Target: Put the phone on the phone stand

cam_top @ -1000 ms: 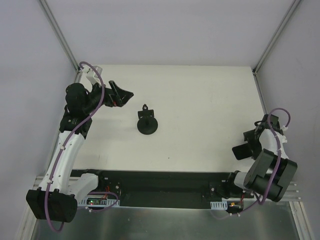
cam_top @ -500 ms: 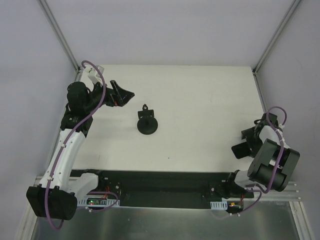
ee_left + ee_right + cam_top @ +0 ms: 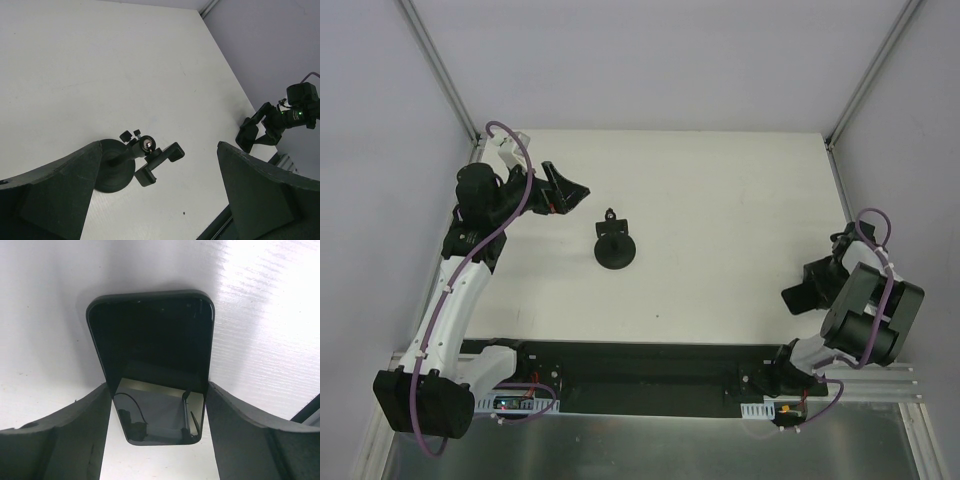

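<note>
The phone (image 3: pixel 152 345) is a black slab lying flat on the white table (image 3: pixel 720 200) at the right, screen up and mirror-like. My right gripper (image 3: pixel 157 386) reaches down over its near end, one finger pressed on each long edge. From above, the phone (image 3: pixel 799 297) shows as a dark corner under that wrist. The phone stand (image 3: pixel 616 250) stands upright left of the table's middle, its clamp head (image 3: pixel 159 157) empty. My left gripper (image 3: pixel 566 187) hovers open up-left of the stand, apart from it; in its wrist view the left gripper (image 3: pixel 160 145) frames the stand between wide fingers.
Grey walls with metal corner posts (image 3: pixel 440 70) close in the table on three sides. A black rail (image 3: pixel 640 365) with the arm bases runs along the near edge. The right arm (image 3: pixel 295 107) shows far off in the left wrist view.
The right wrist has sunk and turned slightly over the phone, and its fingers have closed in onto the phone's edges. The left arm and the stand have hardly moved.
</note>
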Robot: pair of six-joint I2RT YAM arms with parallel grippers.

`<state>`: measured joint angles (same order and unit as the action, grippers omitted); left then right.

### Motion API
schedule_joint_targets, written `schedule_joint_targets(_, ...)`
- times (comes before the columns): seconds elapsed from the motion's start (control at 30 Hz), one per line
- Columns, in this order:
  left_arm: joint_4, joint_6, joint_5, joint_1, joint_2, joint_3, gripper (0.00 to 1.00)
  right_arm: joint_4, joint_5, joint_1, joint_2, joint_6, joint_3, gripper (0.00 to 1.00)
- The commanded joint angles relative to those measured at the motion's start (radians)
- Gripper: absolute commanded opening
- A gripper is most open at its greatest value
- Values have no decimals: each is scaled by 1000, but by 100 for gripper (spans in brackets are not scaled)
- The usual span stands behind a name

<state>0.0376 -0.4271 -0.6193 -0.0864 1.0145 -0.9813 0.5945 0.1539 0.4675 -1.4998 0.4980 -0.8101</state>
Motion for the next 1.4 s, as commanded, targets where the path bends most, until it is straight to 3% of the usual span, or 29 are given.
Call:
schedule_joint_targets(0.0,-16,-1,-17,-7,2,-46,97,-12,18,-4,50,1,51,42)
schedule_joint_targets(0.03,-16,2,-23,-9,-1,-46,96,-12,9,-1,61,-4,51,30)
schedule_joint_targets(0.23,-16,11,-13,-16,-11,-42,96,-74,-37,-9,151,-19,110,1)
schedule_joint_targets(0.5,-21,13,-7,-29,-13,-37,96,-179,-123,-50,338,-131,187,1)
schedule_joint_targets(0.7,-22,-21,-5,-32,25,-56,96,-263,-79,-203,528,-217,190,1)
schedule_joint_targets(0.9,-16,-211,-128,-35,110,-186,95,-409,-68,-464,763,-318,180,1)
schedule_joint_targets(1.0,-16,-202,-201,-45,182,-249,89,-452,-73,-608,829,-340,158,1)
schedule_joint_targets(1.23,-16,-56,-267,-157,236,-224,86,-472,91,-1000,800,-340,59,1)
schedule_joint_targets(1.37,-16,-76,-324,-187,228,-212,87,-544,243,-1240,707,-413,19,1)
